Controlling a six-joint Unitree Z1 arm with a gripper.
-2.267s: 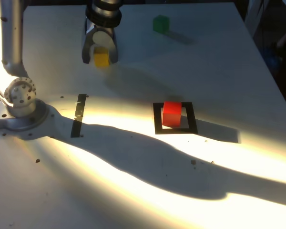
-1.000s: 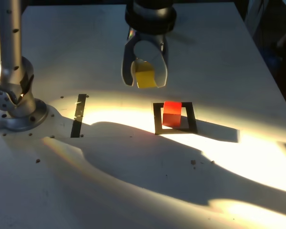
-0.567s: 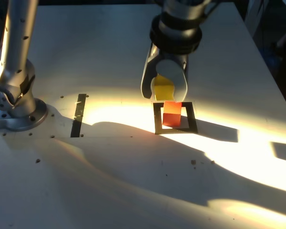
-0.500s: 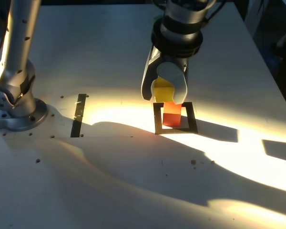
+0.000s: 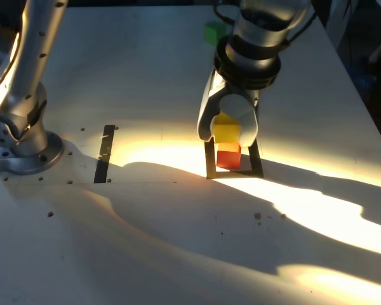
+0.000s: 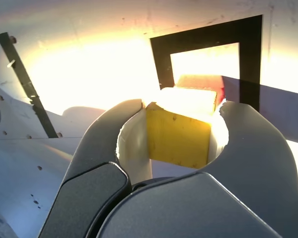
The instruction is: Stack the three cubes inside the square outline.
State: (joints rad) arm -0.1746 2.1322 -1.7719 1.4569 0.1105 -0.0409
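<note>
Over the black tape square outline (image 5: 208, 164) on the pale counter (image 5: 146, 63), the silver arm's gripper (image 5: 227, 129) is pinching the small solid yellow cube (image 5: 227, 132) between its two curved grey jaws, and the cube hangs directly above the small red cube (image 5: 228, 156) that sits inside the outline. From the exterior view the yellow cube looks to be touching or all but touching the red one's top face; I cannot tell which. The wrist view shows the yellow cube (image 6: 181, 130) seated squarely in the jaws, with only a sliver of the red cube (image 6: 213, 83) peeking out beyond it, so the two seem nearly lined up. To do this step well, I would have the arm settle straight down until the yellow cube rests flat, check that its edges run parallel to the red cube's, then part the jaws slowly and evenly so neither side drags the cube off. Lift straight up afterwards. The light green cube (image 5: 213, 32) waits at the counter's far edge, well apart, for the final layer. Harsh low sunlight and long shadows make the edges hard to judge.
</note>
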